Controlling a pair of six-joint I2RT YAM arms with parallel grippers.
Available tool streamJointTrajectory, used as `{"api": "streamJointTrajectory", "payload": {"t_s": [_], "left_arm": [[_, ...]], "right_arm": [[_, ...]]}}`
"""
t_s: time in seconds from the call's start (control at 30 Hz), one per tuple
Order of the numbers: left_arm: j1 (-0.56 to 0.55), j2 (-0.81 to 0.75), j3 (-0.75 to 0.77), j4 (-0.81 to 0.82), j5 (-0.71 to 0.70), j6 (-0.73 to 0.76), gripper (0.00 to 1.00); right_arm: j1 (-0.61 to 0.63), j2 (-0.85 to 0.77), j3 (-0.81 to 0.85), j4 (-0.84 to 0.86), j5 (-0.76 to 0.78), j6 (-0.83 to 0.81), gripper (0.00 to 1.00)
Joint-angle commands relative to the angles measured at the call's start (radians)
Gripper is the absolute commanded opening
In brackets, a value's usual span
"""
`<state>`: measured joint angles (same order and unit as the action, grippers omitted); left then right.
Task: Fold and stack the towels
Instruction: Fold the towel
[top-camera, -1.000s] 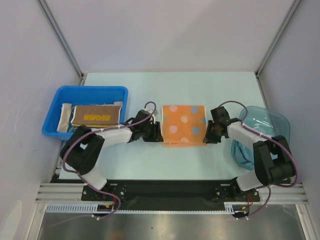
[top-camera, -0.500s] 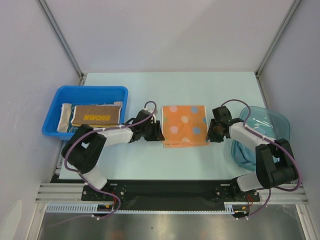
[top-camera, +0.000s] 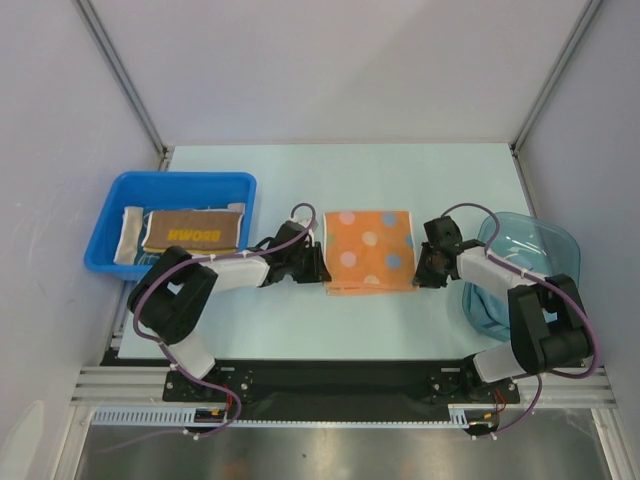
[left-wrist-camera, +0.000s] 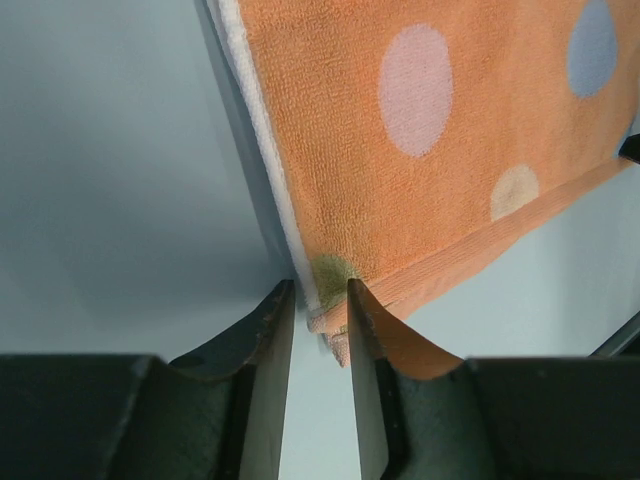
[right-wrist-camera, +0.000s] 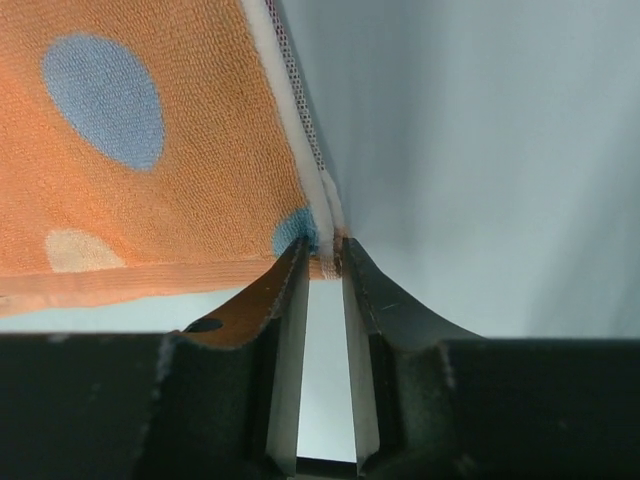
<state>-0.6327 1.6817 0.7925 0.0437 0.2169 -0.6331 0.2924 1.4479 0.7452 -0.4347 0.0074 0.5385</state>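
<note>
left gripper (left-wrist-camera: 318, 300): jaws narrow, straddling one near corner of the orange terry towel with pale dots (left-wrist-camera: 430, 150); whether it is clamped, i cannot tell.
right gripper (right-wrist-camera: 322, 250): pinched onto the towel's other near corner.
handling: likely light, limp and grippy; folded plies may slide apart, so bite all layers at the corners.
room: open pale table (top-camera: 400, 175) ahead of both hands; blue plastic tray (top-camera: 180, 178) outside the left, clear teal bin (top-camera: 550, 240) close outside the right.
</note>
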Motion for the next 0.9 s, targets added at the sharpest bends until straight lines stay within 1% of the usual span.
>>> {"api": "streamJointTrajectory", "payload": {"t_s": [0.0,0.03,0.13,0.17,0.2,0.23,0.37,0.6,0.67,0.73,0.77,0.8,0.83,0.87], "left_arm": [[-0.01,0.015,-0.006,0.008,0.006,-0.016,0.32],[-0.01,0.015,-0.003,0.005,0.007,-0.016,0.27],[-0.012,0.012,0.004,-0.004,0.006,-0.019,0.14],[-0.01,0.01,0.004,-0.007,0.006,-0.019,0.11],[-0.01,0.009,0.007,-0.011,0.004,-0.019,0.04],[-0.01,0.006,0.013,-0.024,0.003,-0.016,0.0],[-0.012,-0.014,0.028,-0.036,0.01,-0.016,0.0],[-0.024,-0.062,0.119,-0.191,-0.03,-0.004,0.0],[-0.025,-0.08,0.134,-0.206,-0.043,-0.002,0.0],[-0.025,-0.086,0.136,-0.214,-0.051,-0.005,0.0],[-0.025,-0.086,0.136,-0.215,-0.053,-0.004,0.0],[-0.025,-0.083,0.136,-0.214,-0.045,-0.007,0.0],[-0.025,-0.083,0.131,-0.211,-0.039,-0.008,0.01],[-0.025,-0.083,0.128,-0.209,-0.036,-0.008,0.0]], "right_arm": [[-0.004,0.011,-0.007,0.03,0.003,-0.008,0.24],[-0.004,0.011,-0.007,0.033,0.003,-0.008,0.23],[-0.002,0.006,-0.004,0.028,0.003,-0.009,0.12],[-0.002,0.005,-0.003,0.025,0.003,-0.011,0.07],[-0.002,-0.001,-0.001,0.022,0.003,-0.011,0.05],[-0.002,-0.004,0.002,0.019,0.003,-0.012,0.0],[-0.002,-0.014,0.014,0.007,0.009,-0.02,0.0],[-0.007,-0.018,0.057,-0.022,0.008,-0.037,0.0],[-0.006,-0.011,0.068,-0.024,0.003,-0.041,0.01],[-0.003,-0.003,0.071,-0.029,0.003,-0.038,0.1],[-0.002,0.002,0.071,-0.027,0.003,-0.04,0.12],[-0.002,0.002,0.065,-0.024,0.003,-0.04,0.09],[-0.002,0.002,0.065,-0.019,0.003,-0.04,0.01],[-0.002,0.0,0.062,-0.016,0.003,-0.041,0.0]]}}
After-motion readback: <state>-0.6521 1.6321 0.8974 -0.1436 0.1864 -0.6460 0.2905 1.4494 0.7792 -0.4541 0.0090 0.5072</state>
